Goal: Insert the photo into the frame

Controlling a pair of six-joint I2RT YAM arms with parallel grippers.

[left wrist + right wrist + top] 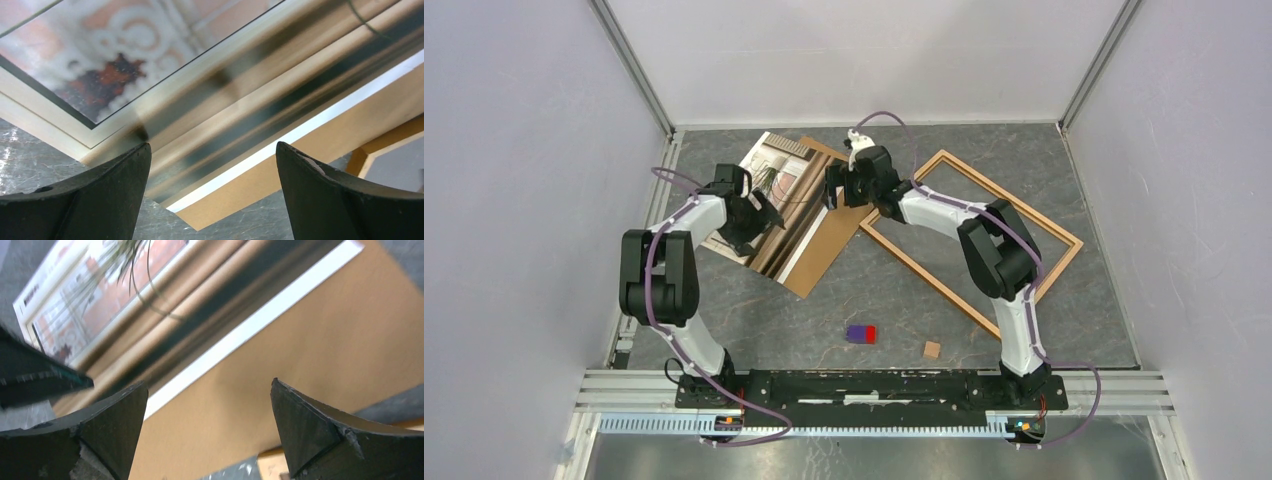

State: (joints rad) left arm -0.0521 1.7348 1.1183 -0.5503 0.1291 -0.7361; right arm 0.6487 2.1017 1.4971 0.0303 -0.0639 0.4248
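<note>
The photo [776,175] is lying face up and askew toward the back left of the grey surface [824,300], resting on a plain brown board [824,250] that is sticking out past its white edge on the right and near sides. The frame [1044,218] is lying flat to the right, also turned at an angle, with its near left corner just beside the board. Nothing is sitting inside it but bare surface.

The left pincer [212,150] is hanging over the near part of the photo with its jaws spread wide, holding nothing. The right pincer [210,385] is also gaping wide and empty, hovering over the board just past the photo's white edge; its arm is reaching across the frame's left part.

Nearer the arm bases, a small purple and red block [861,333] and a small brown square [932,349] are lying well apart from the photo.
</note>
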